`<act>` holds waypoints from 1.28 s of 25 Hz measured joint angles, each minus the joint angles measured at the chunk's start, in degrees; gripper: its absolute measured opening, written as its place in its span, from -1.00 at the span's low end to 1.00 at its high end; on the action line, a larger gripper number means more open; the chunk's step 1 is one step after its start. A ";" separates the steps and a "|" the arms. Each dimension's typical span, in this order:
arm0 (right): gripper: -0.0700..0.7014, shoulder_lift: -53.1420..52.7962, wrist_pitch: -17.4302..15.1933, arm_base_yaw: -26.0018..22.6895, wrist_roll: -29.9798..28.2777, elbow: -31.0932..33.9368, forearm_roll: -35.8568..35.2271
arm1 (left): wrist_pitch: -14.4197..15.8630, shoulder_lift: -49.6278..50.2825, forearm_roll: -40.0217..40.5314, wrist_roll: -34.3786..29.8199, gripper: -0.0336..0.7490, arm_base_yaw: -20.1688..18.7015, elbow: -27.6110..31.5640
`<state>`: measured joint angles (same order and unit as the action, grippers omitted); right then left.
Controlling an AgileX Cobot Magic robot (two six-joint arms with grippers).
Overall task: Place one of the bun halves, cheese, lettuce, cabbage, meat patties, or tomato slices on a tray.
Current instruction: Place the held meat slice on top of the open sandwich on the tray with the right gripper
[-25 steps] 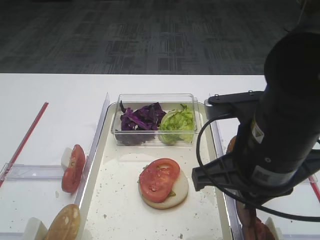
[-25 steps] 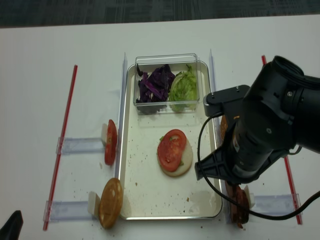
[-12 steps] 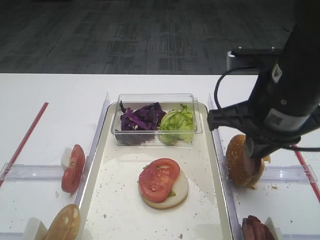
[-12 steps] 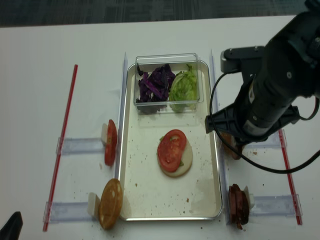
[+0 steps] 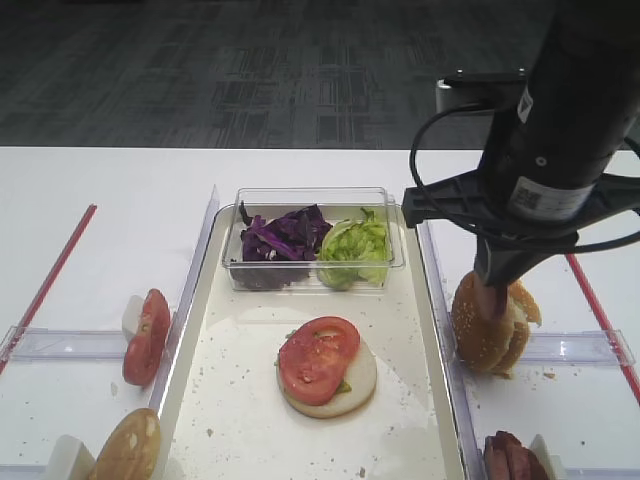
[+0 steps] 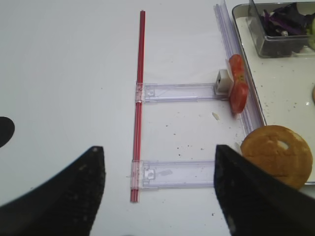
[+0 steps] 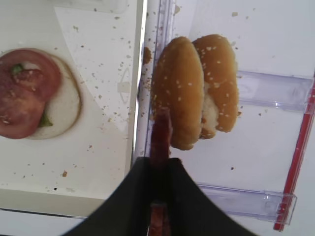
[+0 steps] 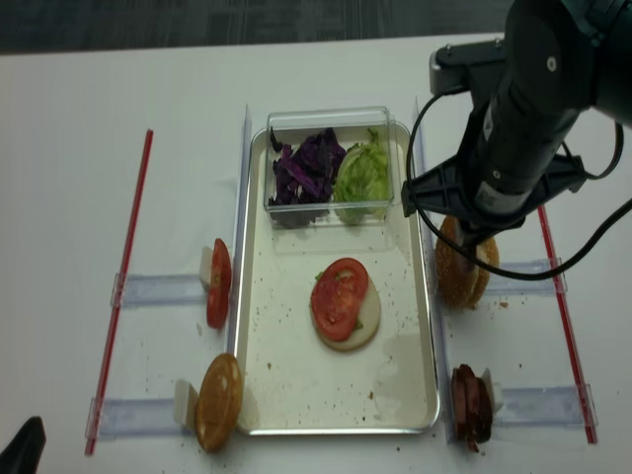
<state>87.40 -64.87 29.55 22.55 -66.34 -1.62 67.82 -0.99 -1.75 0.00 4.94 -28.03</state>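
Right gripper (image 7: 160, 147) is pinched tight on one meat patty (image 7: 160, 135), held edge-on — a thin dark red-brown disc between the black fingers. It hangs just right of the tray (image 5: 420, 400) rim, directly over the pair of sesame bun halves (image 5: 490, 320) standing on edge in the clear rail holder (image 5: 575, 347). In the wrist view the patty's edge overlaps the nearer bun half; whether they touch cannot be told.

On the tray: a bun bottom (image 5: 350, 385) lies cut face up, with a tomato slice (image 5: 318, 358) on it and a bit of green at the edge. Clear plastic box (image 5: 310, 198) at the far end holds purple cabbage (image 5: 285, 235) on the left and lettuce (image 5: 353, 247) on the right.

Remaining patties (image 8: 470, 405) stand on edge off the tray's near right corner. Left of the tray — tomato slices (image 5: 146, 336) and another bun half (image 5: 127, 448), both on edge.

Left gripper (image 6: 157, 191): fingers spread wide, nothing between them, above the white table (image 6: 64, 73) near a red strip (image 6: 139, 98).
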 joint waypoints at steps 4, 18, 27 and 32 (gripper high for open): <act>-0.51 0.15 2.97 0.00 -5.52 0.01 -7.19 | 0.00 0.00 0.00 0.00 0.20 0.00 0.00; -0.51 4.93 13.53 0.00 -31.71 -0.11 -43.65 | 0.00 0.00 0.00 0.00 0.20 0.00 0.00; -0.51 12.37 14.20 0.00 -33.62 -0.11 -43.77 | 0.00 0.00 0.00 0.00 0.20 0.00 0.00; -0.51 15.89 14.83 0.00 -34.78 -0.11 -43.87 | 0.00 0.00 0.00 0.00 0.20 0.00 0.00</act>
<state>103.30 -50.04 29.55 -12.23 -66.45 -45.50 67.82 -0.99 -1.75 0.00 4.94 -28.03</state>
